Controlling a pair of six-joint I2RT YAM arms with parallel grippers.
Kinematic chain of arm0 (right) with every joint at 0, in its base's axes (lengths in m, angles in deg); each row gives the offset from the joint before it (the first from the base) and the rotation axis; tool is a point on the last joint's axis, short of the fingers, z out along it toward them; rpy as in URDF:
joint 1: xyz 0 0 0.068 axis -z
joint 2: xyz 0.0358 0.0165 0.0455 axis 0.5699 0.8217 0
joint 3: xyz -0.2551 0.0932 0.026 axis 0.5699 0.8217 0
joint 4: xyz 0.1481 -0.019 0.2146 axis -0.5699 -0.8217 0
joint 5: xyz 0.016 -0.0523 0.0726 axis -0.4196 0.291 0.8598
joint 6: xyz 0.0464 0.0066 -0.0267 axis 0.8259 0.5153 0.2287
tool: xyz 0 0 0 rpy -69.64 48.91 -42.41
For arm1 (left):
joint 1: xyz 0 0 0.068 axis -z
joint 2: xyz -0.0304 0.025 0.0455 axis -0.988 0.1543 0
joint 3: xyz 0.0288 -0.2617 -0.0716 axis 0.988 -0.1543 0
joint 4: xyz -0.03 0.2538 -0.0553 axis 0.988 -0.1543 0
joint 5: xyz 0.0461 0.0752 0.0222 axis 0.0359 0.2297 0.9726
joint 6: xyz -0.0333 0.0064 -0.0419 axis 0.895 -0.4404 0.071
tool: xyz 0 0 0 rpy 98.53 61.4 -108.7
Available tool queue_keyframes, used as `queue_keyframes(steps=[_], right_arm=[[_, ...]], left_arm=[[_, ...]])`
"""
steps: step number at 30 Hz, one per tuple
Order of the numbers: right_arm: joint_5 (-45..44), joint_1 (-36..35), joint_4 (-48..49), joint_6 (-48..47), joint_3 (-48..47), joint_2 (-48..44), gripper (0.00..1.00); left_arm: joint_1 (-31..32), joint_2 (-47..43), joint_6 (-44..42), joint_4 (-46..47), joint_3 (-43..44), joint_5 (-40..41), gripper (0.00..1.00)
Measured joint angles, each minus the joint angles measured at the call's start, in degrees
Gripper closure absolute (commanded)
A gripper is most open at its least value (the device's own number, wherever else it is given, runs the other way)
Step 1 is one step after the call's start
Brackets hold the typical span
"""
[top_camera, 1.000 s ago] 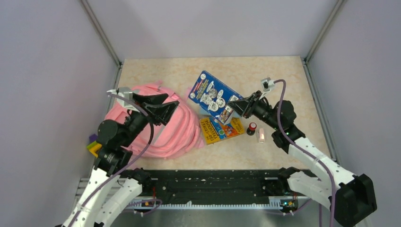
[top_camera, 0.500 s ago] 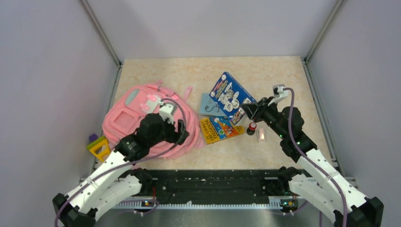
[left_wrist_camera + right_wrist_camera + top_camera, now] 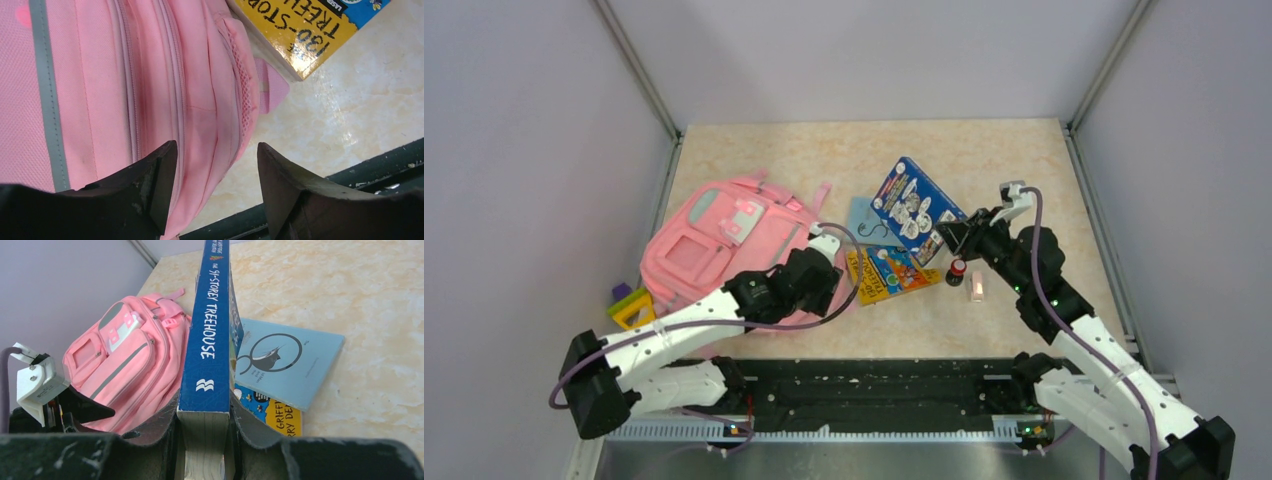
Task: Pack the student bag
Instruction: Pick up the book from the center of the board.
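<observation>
Student bag (image 3: 724, 235) lies flat on the left half of the table (image 3: 1024, 160), pockets up. Its long axis runs near-to-far, leaning right at the far end where the handle is.

My left gripper (image 3: 215, 150) hangs right over the bag's near-right side, fingers apart with nothing between them and the zip lines directly below (they look closed from the wrist view, though I can't see the whole run).

My right gripper (image 3: 204, 420) is clamped on the blue book (image 3: 207, 330), held on edge, spine toward the wrist camera. From that gripper the bag lies to the left, well apart. The yellow book (image 3: 889, 272) and light blue book (image 3: 864, 218) lie in between.

The left arm is clearly nearer the bag. I judge the opening job is its to do, before the blue book can travel left and go in.
</observation>
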Motion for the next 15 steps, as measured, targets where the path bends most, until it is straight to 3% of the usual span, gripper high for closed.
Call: queue_keyframes(steps=[15], right_arm=[[-0.17,0.00,-0.90,-0.68,0.72,-0.17,1.00]], left_arm=[[0.04,8.52,2.49,-3.13,4.22,5.40,0.24]])
